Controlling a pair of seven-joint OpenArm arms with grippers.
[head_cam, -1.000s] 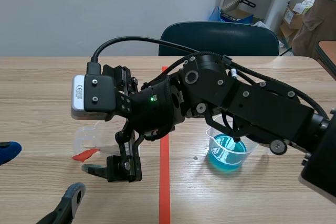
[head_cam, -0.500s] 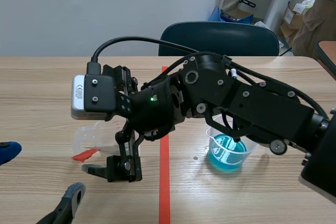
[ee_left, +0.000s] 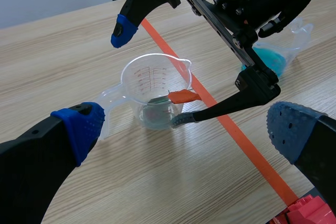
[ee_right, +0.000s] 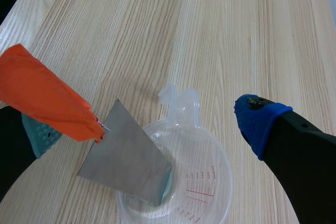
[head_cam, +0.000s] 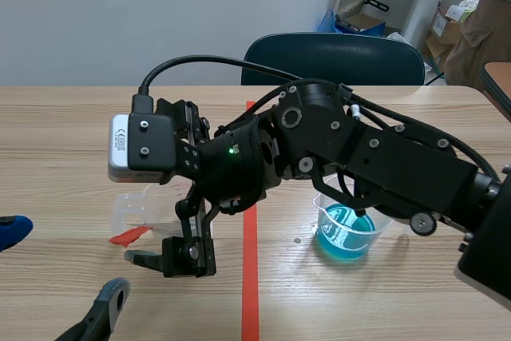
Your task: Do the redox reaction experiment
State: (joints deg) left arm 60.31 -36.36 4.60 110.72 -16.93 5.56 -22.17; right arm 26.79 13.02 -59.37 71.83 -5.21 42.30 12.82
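Scene view: right gripper (head_cam: 150, 233) straddles beaker (head_cam: 128, 207).

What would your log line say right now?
right gripper open over clear cup | metal sheet leaning inside cup | left gripper open | blue liquid beaker apart
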